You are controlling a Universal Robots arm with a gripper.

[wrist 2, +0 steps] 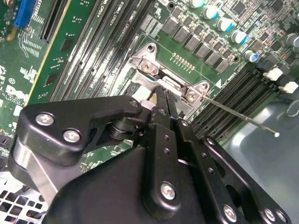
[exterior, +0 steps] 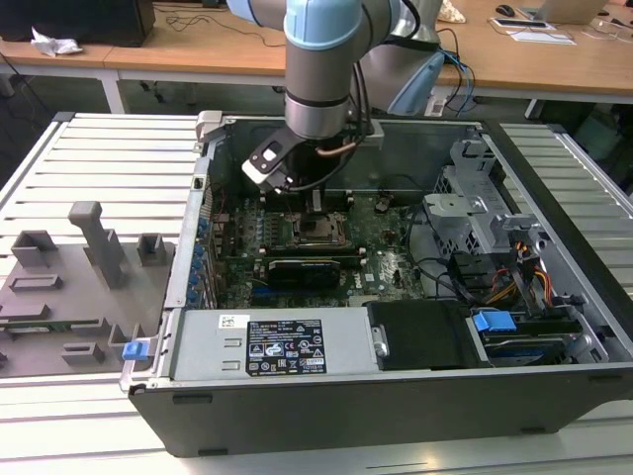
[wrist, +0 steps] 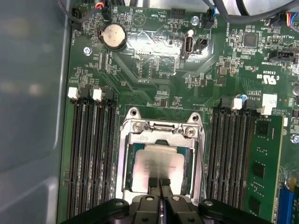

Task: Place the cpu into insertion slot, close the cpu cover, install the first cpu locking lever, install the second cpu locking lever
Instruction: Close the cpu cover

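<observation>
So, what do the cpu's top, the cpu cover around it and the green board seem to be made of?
The cpu top looks like matt metal: pale silver-grey with a soft, even sheen. The cpu cover seems thin bare sheet metal, probably steel: bright, with hard glints along its edges. The board looks like green lacquered circuit laminate, glossy where light reflects.
</observation>
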